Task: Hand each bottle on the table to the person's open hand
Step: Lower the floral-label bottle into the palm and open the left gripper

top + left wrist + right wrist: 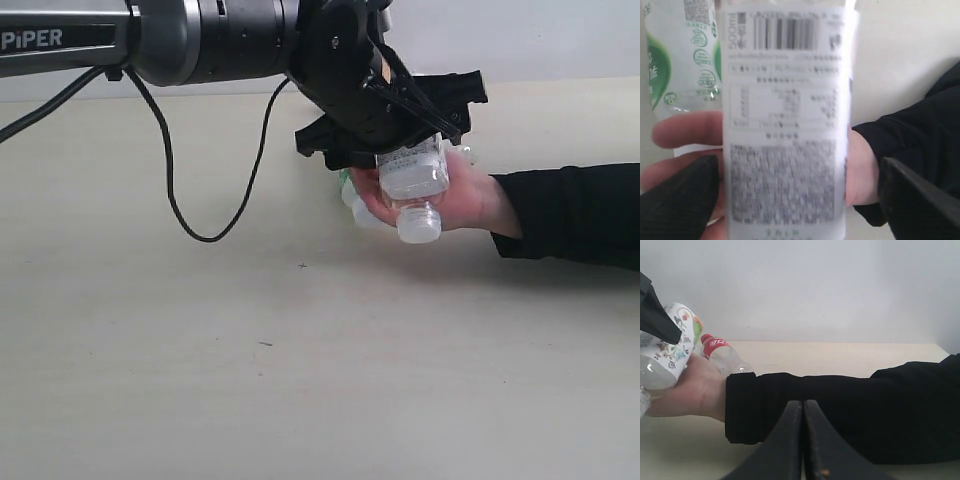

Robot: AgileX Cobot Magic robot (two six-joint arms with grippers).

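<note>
My left gripper reaches across to the person's open hand, which is held palm up above the table. The floral-label bottle with its clear cap rests on the palm between my left fingers. In the left wrist view its white printed label fills the middle; one finger stands clear of it with skin showing in the gap, so the gripper is open. The green-white bottle lies beside it against the person's fingers. A red-label bottle lies behind the hand. My right gripper is shut and empty.
The person's black sleeve stretches across the table from the right and passes right in front of my right gripper. A black cable hangs from the left arm. The yellow-label bottle is not in view.
</note>
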